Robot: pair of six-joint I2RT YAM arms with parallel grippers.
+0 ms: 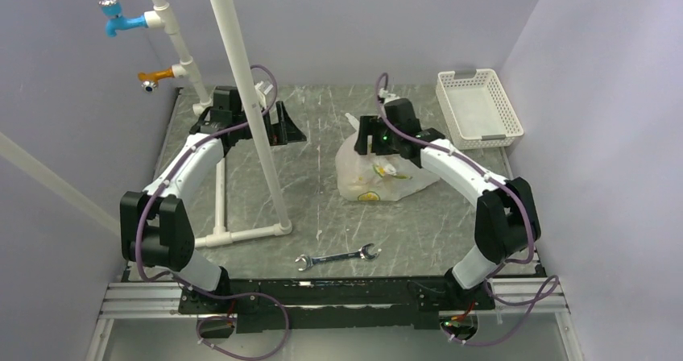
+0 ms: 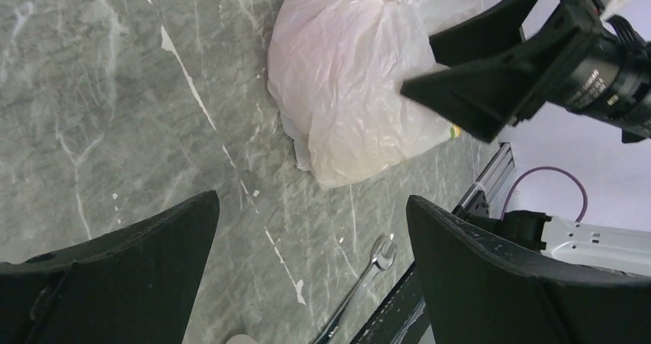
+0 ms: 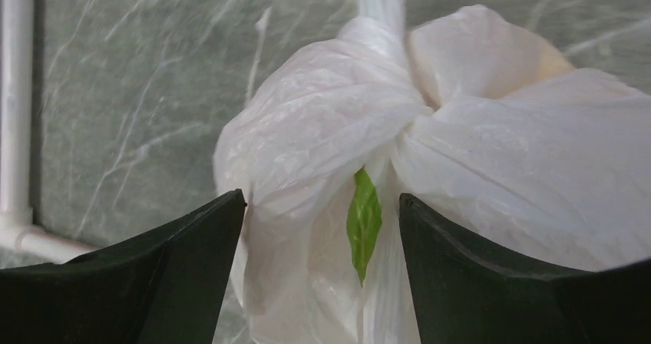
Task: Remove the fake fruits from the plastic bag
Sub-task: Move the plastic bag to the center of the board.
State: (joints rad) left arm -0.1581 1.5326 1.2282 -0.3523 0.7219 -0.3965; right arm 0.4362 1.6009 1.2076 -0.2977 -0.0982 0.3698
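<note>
**One knotted bag, soft and light**

Near edge: one wrench (image 1: 337, 258). Mid-table, right of centre: one bag (image 3: 322, 129), thin, crinkly, slippery, probably light. The fruits are hidden inside, so I cannot count them. My right pincer (image 3: 321, 198) stands part open near its knot (image 3: 384, 121), the place to grip. My left pincer (image 2: 313, 200) is wide and empty. Far right corner: one basket (image 1: 469, 75).

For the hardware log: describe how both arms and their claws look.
Both match: white curved links on the left arm and right arm, black joint housings, purple cables looped alongside. A green light glows on the right arm. The left claw and right claw each have two broad, matte black, wedge-shaped fingers.
</note>
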